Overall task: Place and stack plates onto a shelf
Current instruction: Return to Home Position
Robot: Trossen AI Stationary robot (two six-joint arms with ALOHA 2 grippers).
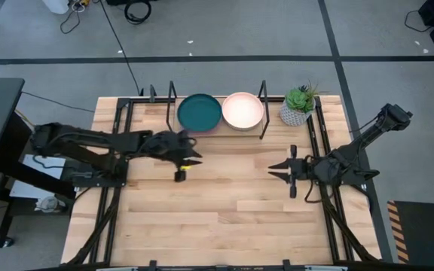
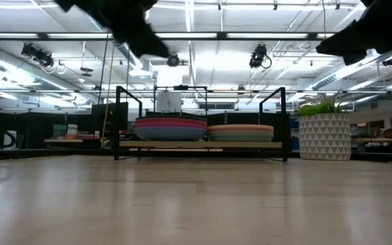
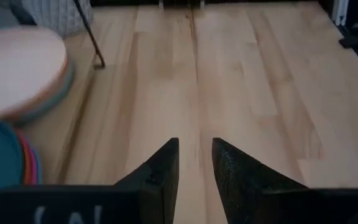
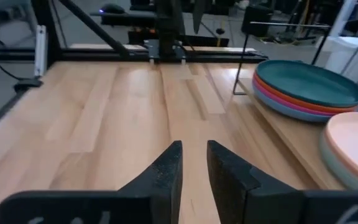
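Note:
Two stacks of plates rest on the shelf (image 1: 263, 113) at the table's far edge. The left stack has a teal plate (image 1: 200, 112) on top, above pink, orange and blue rims (image 4: 291, 102). The right stack (image 2: 241, 133) has a cream-peach plate (image 1: 242, 111) on top. My left gripper (image 1: 196, 158) hovers above the table just near of the teal stack, open by a narrow gap and holding nothing. My right gripper (image 1: 275, 170) hovers right of centre, pointing left, also narrowly open and holding nothing. Both wrist views show bare tabletop between the fingers (image 3: 166, 165), (image 4: 169, 165).
A potted green plant in a white patterned pot (image 1: 297, 110) stands right of the shelf at the far edge. Thin black hoops (image 2: 129, 122) frame the shelf board (image 2: 199, 144). Black rails run along the table's left and right sides. Bare slatted tabletop (image 1: 232, 203) lies near the grippers.

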